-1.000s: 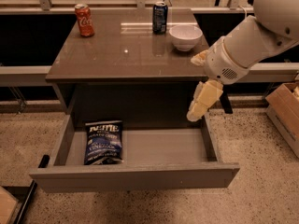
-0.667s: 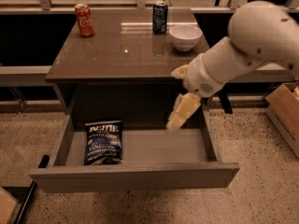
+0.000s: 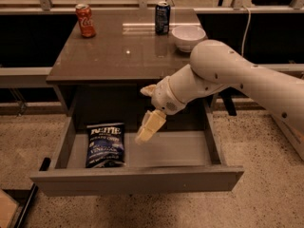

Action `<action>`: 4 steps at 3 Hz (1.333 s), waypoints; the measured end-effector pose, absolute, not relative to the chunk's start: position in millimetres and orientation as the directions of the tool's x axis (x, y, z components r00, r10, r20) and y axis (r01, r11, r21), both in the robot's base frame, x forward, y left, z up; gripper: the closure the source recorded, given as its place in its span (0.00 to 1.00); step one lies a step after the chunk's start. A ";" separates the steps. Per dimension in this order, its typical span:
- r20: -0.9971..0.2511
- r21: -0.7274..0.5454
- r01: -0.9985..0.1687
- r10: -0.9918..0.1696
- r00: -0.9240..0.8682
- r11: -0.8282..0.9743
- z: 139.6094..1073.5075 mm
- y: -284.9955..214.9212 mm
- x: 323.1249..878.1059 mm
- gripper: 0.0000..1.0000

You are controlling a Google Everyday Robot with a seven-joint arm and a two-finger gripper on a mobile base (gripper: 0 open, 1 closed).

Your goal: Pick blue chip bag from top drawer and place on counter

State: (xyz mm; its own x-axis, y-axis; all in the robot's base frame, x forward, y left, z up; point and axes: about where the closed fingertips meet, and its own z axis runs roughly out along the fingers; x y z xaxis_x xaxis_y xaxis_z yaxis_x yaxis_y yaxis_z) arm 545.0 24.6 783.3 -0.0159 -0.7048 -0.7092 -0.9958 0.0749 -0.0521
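The blue chip bag [image 3: 105,145] lies flat in the left part of the open top drawer [image 3: 137,179], white lettering facing up. My gripper [image 3: 145,136] hangs over the middle of the drawer, pointing down and left, just right of the bag and apart from it. It holds nothing. The brown-grey counter [image 3: 118,56] is above the drawer.
On the counter stand a red soda can [image 3: 85,20] at the back left, a dark blue soda can [image 3: 162,18] at the back middle and a white bowl [image 3: 188,36] to its right. My white arm [image 3: 237,77] crosses the counter's right front corner.
My arm has swung left and down, bringing the gripper from the drawer's right side to its middle, close to the chip bag. The bag has not moved.
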 end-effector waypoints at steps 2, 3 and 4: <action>-0.767 0.007 -1.000 -0.641 -0.006 0.001 714.1 109.0 564.1 0.00; -0.752 0.053 -0.998 -0.659 -0.031 -0.015 669.2 140.2 560.8 0.00; -0.737 0.086 -0.995 -0.674 -0.036 -0.041 647.4 160.8 543.1 0.00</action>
State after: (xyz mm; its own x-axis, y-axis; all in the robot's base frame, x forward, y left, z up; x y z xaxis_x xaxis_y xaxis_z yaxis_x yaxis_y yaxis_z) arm 543.1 160.8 647.4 -0.0358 -0.6745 -0.7374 -0.9955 -0.0407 0.0856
